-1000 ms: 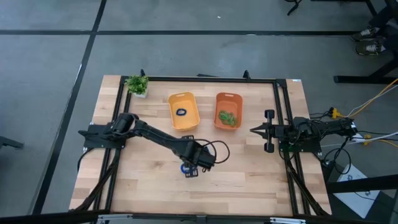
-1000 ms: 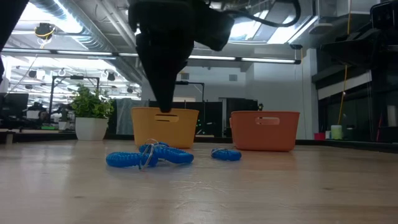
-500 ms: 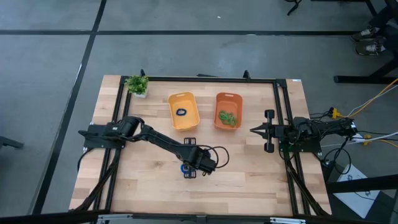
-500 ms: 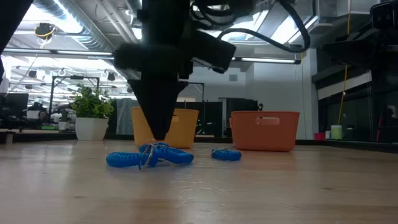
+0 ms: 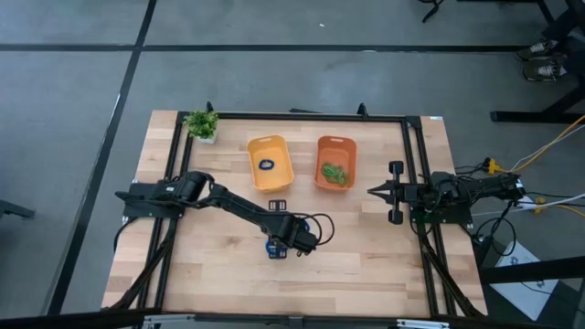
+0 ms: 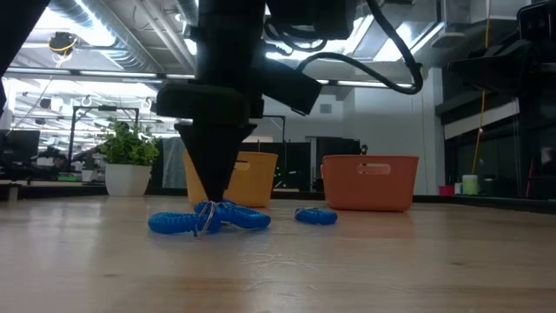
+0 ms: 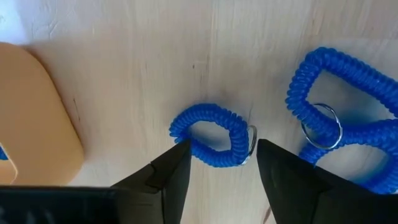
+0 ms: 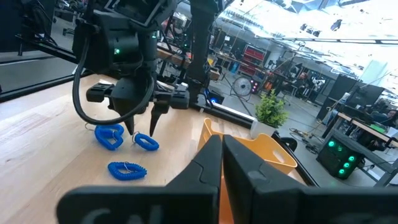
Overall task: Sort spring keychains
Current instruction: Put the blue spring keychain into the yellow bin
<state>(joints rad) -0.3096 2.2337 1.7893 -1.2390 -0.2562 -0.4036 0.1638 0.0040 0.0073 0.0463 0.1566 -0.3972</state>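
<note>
Two fingers of my left gripper [image 7: 217, 165] stand spread, straddling one small blue spring keychain [image 7: 212, 134] that lies flat on the table [image 5: 366, 265], between the tips. It looks light and springy, likely to squash and slip; I'd pinch across the coil near its metal ring [image 7: 250, 140]. Another blue keychain [image 7: 339, 130] lies just beside. My right gripper [image 5: 373, 192], pressed shut, waits by the orange bin [image 5: 335, 146].
</note>
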